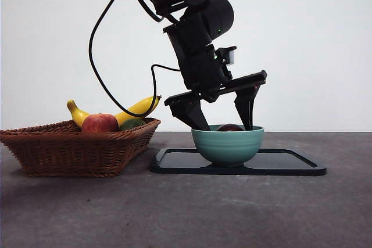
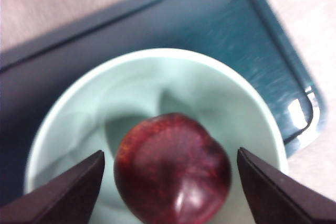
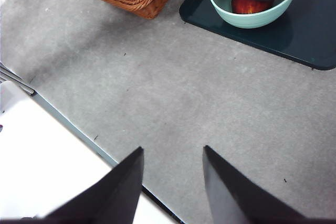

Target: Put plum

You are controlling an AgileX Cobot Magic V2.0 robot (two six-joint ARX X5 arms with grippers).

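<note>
Maroon plum (image 2: 173, 169) lay in the green bowl (image 1: 228, 143) between your left gripper's (image 2: 170, 182) wide-open, empty jaws, so you needed to lift straight up, clear of the rim.

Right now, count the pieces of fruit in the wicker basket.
4 visible: two bananas at the back, a red fruit in front, a green one beside it. The rim may hide others.
</note>
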